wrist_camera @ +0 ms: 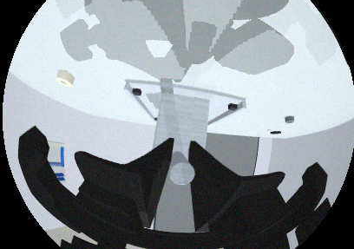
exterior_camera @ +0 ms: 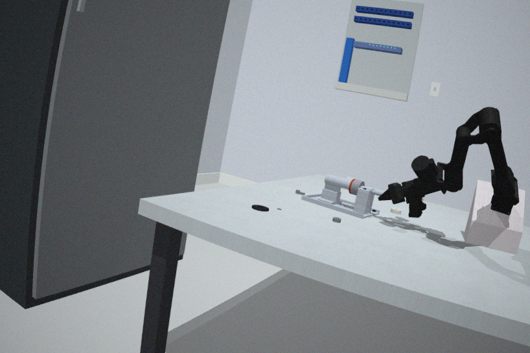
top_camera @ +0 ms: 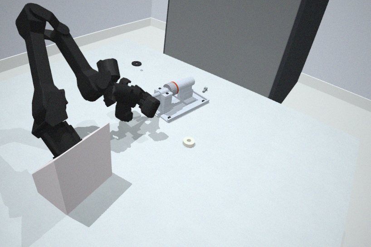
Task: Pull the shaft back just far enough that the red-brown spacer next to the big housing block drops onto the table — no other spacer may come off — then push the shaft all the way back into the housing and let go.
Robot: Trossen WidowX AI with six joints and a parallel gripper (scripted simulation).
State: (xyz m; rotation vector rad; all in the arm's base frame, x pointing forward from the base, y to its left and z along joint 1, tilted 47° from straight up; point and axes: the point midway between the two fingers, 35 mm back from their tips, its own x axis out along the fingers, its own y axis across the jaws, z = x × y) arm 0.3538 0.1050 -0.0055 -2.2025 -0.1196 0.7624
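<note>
My gripper (top_camera: 154,98) (exterior_camera: 382,195) (wrist_camera: 181,144) is shut on the shaft (top_camera: 156,94) (exterior_camera: 377,192) (wrist_camera: 182,174), whose round end faces the wrist camera. A length of shaft shows between the fingers and the near support post (top_camera: 166,103) (exterior_camera: 363,201) (wrist_camera: 184,122). The red-brown spacer (top_camera: 177,86) (exterior_camera: 350,186) is an upright thin ring against the big housing block (top_camera: 187,83) (exterior_camera: 336,182). Pale grey spacers (top_camera: 170,88) (exterior_camera: 358,186) stand between it and the post. No red-brown spacer lies on the table. The shaft inside the spacers is hidden.
The assembly stands on a rimmed base (top_camera: 188,112) (exterior_camera: 334,207). A cream ring (top_camera: 188,145) (exterior_camera: 396,211) (wrist_camera: 65,76), a black disc (top_camera: 133,63) (exterior_camera: 260,208) (wrist_camera: 275,132) and small grey pieces (top_camera: 205,89) (exterior_camera: 337,219) lie around it. A pink block (top_camera: 86,160) (exterior_camera: 496,235) stands by the arm's base.
</note>
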